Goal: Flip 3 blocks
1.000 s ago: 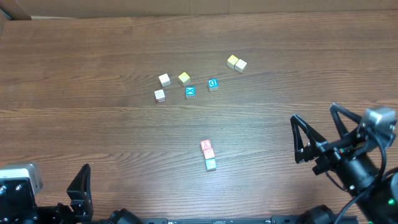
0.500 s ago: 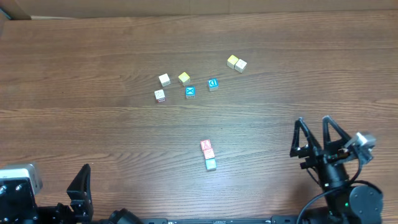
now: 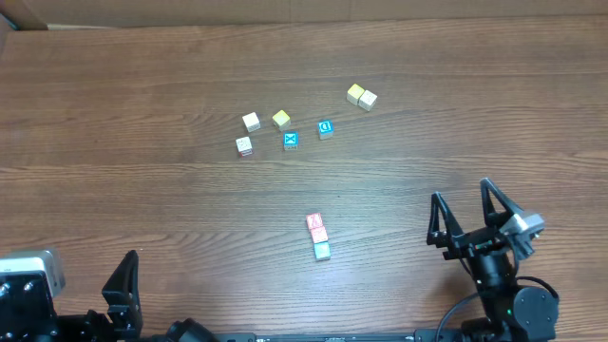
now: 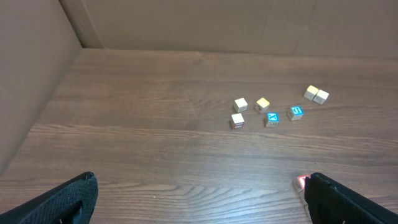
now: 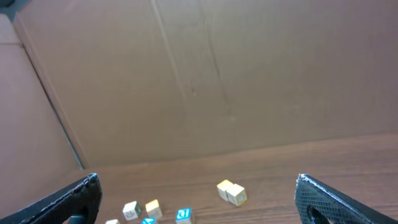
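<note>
Blocks: three blocks (image 3: 318,235) lie in a short touching column, lower centre of the overhead view.
Column order: two red blocks (image 3: 313,220) at the upper end, teal block (image 3: 322,251) at the lower end.
Blocks, left wrist view: only one red face shows, at the lower right, just beside the right-side finger; the rest is hidden.
Left hand (image 4: 200,183): jaws spread wide, nothing between them; lower left corner of the overhead view, well apart from the blocks.
Right hand (image 3: 461,193): jaws spread wide, empty; lower right of the overhead view, right of the column, not touching it.
Right wrist view: mostly the cardboard wall (image 5: 205,81); the blocks are out of frame.
Other cubes: loose cluster, upper centre of the overhead view, well apart from the column.
Cluster detail: X cube (image 3: 291,141) and D cube (image 3: 325,128) near each other; yellow cube (image 3: 281,119) just above the X cube; two white cubes (image 3: 251,121) to the left.
Pair (image 3: 361,96): yellow and cream, touching, upper right of the cluster.
Tabletop (image 3: 142,142): brown wood grain.
</note>
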